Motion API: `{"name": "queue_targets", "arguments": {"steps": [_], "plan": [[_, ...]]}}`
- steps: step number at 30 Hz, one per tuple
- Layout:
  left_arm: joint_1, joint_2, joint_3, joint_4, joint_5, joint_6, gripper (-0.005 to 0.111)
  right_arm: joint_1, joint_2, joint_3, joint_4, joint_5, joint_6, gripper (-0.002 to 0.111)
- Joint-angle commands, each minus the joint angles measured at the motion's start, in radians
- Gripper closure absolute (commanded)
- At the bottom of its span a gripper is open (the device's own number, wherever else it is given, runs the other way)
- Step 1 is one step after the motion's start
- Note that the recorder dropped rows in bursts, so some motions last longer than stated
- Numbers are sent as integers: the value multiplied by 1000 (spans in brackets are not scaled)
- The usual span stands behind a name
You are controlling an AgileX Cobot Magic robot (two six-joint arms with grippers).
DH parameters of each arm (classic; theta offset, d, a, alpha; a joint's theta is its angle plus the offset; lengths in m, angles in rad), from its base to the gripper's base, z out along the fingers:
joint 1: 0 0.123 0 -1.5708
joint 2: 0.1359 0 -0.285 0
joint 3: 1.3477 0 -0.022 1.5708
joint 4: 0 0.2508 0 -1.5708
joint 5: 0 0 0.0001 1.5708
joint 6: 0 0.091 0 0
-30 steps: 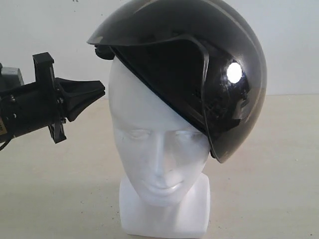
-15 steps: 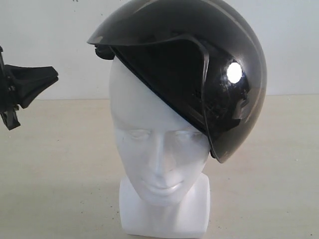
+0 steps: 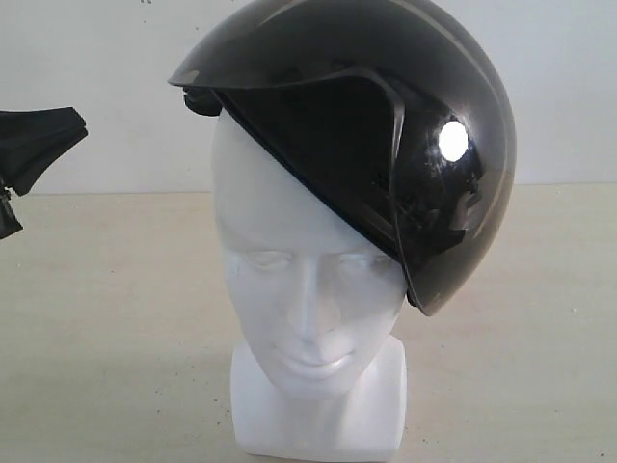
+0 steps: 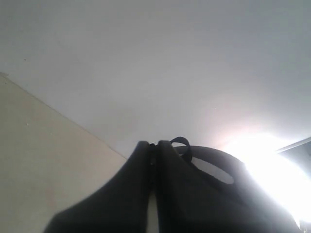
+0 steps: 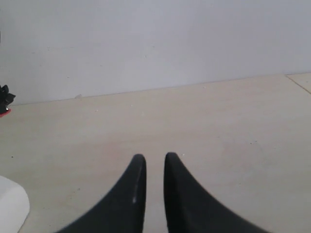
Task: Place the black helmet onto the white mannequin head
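The black helmet (image 3: 366, 68) sits tilted on the white mannequin head (image 3: 289, 280). It rides high on the left and hangs low over the right cheek, and its tinted visor (image 3: 328, 145) leaves the face bare. The head stands upright on its blocky neck base. My left gripper (image 3: 79, 125) is at the far left edge, well clear of the head, shut with nothing in it. In the left wrist view its fingertips (image 4: 146, 148) press together, with the helmet (image 4: 213, 155) a dark curve beyond them. My right gripper (image 5: 151, 158) hovers over bare table, jaws narrowly open and empty.
The beige table (image 3: 116, 318) runs back to a plain white wall (image 3: 87, 58). A white rounded corner (image 5: 10, 206), apparently the mannequin's base, shows at the edge of the right wrist view. A small black and red object (image 5: 5, 99) lies by the wall.
My left gripper has drawn back leftward from beside the mannequin's temple, so only its shut tip remains at the frame edge. Helmet and head have not moved.
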Motion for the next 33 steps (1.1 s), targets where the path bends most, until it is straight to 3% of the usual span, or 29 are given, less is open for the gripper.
{"name": "queue_targets", "arguments": {"steps": [1,6,8,9,10,12,14,19,23,28,29,32,33], "plan": [[1,-41,4,-14,-12,15,102,-4,-4,0,-11,-5,-27,95],[1,-73,4,-24,-12,36,102,-4,-4,0,-10,-88,-27,95],[1,-83,4,-24,-12,41,102,-4,-4,0,17,-388,27,95],[1,-91,-3,-24,-12,43,102,-4,-4,0,57,-554,191,95],[1,-95,-19,-21,-12,43,102,-4,-3,-31,62,-540,262,95],[1,-109,-91,23,-12,41,102,-4,54,-230,53,-149,290,95],[1,-127,-212,161,-11,2,102,-4,195,-446,56,244,281,95],[1,-134,-467,480,143,-172,102,-4,515,-716,195,702,254,95],[-1,-131,-642,686,185,-246,102,-4,723,-825,231,782,252,95],[-54,-121,-772,686,179,-246,102,-4,998,-890,270,753,225,95],[-67,-110,-786,686,179,-246,102,-4,1049,-898,313,742,193,95],[-145,-48,-822,686,154,-246,102,-4,1171,-898,763,600,-47,108],[-157,-43,-822,686,154,-246,102,-4,1176,-898,794,583,-82,108]]}}
